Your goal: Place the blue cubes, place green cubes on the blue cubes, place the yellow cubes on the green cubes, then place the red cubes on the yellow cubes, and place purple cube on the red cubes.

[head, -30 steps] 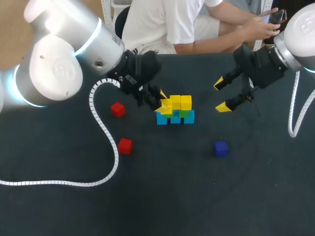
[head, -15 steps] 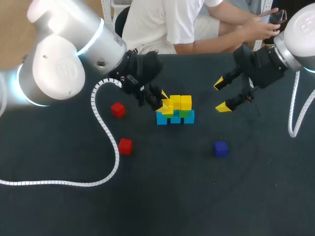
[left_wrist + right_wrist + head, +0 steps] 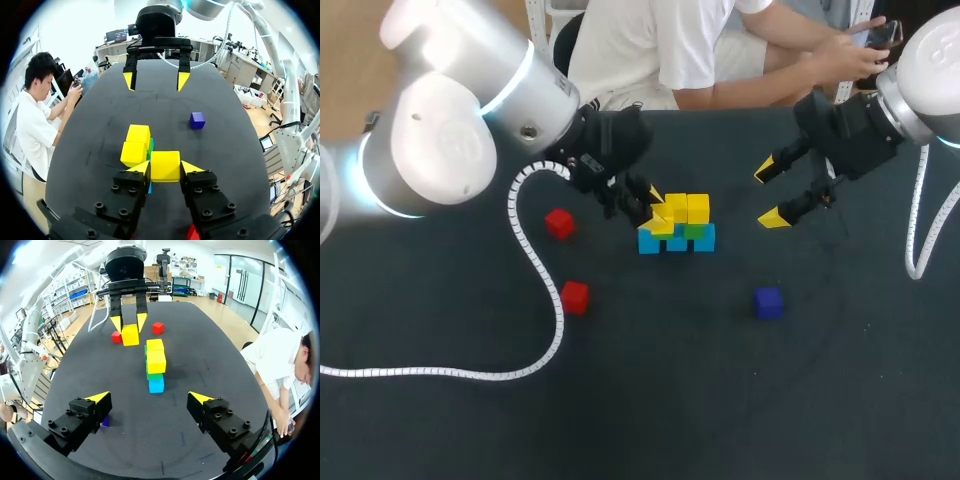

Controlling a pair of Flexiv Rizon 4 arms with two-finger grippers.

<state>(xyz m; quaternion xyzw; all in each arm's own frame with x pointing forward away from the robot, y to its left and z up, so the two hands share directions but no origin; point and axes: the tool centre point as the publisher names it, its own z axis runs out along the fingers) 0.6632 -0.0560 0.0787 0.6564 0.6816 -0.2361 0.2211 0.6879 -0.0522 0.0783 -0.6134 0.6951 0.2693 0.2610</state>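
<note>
near red cube (image 3: 574,297): on the table (image 3: 720,400), left of the stack and nearer the robot, alone; same spot as before.
purple cube (image 3: 768,302): loose on the table, right of the stack and nearer; not moved.
blue cubes (image 3: 649,242): row of three side by side, bottom layer; unchanged.
green cubes (image 3: 696,231): on the blue row, mostly hidden under the yellows.
yellow cubes (image 3: 698,208): two already on the green layer, at the middle and right end, touching each other.
held yellow cube (image 3: 165,166): pinched from both sides, over the left end of the blue row, just beside the placed yellows; can't tell if it rests on the green below.
left gripper (image 3: 166,169): fingers narrow, clamped on the held yellow cube; since 1 s ago it has edged a little right, closer to the stack, and the cube went with it.
far red cube (image 3: 559,223): left of the stack, beside the left arm's white cable; not moved.
right gripper (image 3: 768,195): fingers spread wide, holding nothing, above the table right of the stack and apart from it; same pose in all three head frames.
</note>
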